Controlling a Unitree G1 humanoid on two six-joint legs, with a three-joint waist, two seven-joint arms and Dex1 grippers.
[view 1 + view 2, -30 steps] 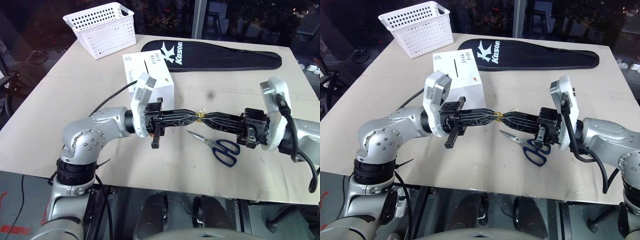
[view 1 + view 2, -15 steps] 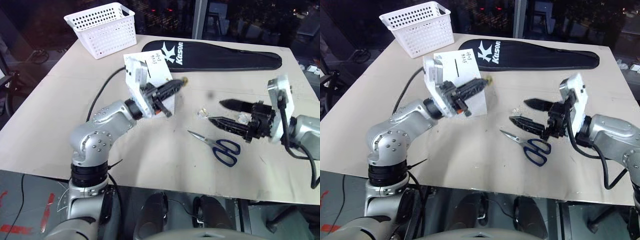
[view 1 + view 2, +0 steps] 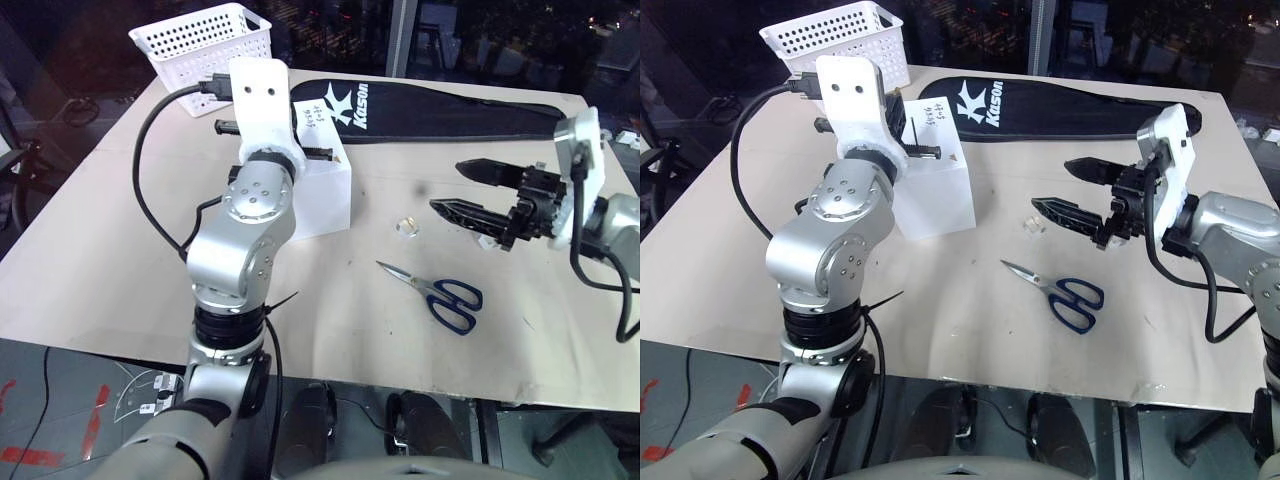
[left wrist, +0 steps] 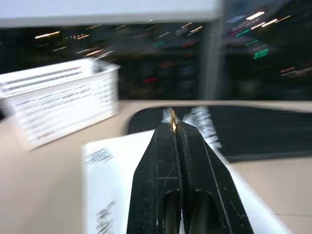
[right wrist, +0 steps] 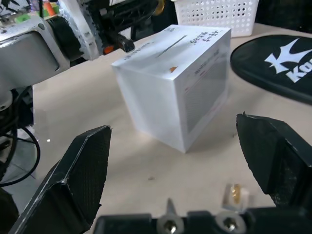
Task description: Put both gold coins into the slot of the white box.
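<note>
One gold coin (image 4: 172, 121) now sits pinched in the left claw (image 4: 173, 127), carried from table centre over the white box (image 3: 325, 185) (its slot (image 5: 171, 45) close). The right claw (image 3: 478, 190) has let go and gapes wide, so dropping comes next.

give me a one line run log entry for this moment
left gripper: shut on gold coin, over white box | right gripper: open, empty | second gold coin: on table by scissors
</note>
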